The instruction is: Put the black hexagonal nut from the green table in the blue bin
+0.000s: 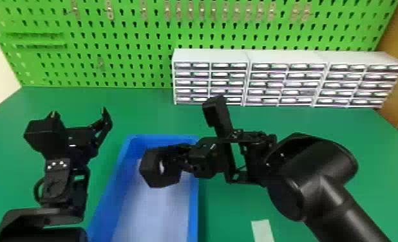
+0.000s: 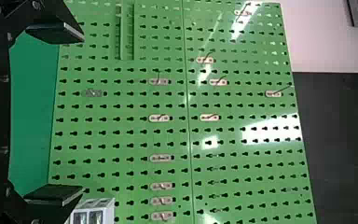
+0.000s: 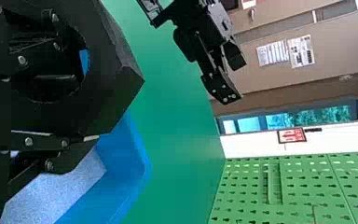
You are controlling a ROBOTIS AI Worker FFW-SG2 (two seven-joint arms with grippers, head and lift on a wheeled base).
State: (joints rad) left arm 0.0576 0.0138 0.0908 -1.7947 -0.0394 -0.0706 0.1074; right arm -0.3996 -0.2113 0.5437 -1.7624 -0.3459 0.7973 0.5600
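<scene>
Right pincer (image 1: 182,157): clenched on the nut, reaching in from your right and held above the far part of the bin; in the right wrist view, one finger crosses the nut's opening and the other lies along its outer side.
Black hexagonal nut (image 1: 152,175): at the tip of your right pincer, gripped by its wall, raised over the bin's pale floor.
Blue bin (image 1: 193,206): beneath your right pincer and the nut, its long sides running back toward you; it lies to the right of your left pincer.
Left pincer (image 1: 80,124): released, its two fingers spread well apart with nothing between them, held above the table on the left of the bin.
Green table (image 1: 143,112): below both your pincers, extending beyond them to the pegboard.
Drawer units (image 1: 208,56): beyond your right pincer and to its right, in a row along the green pegboard (image 1: 127,35).
Pale strip (image 1: 262,230): on the table, nearer you than the right pincer and to its right.
</scene>
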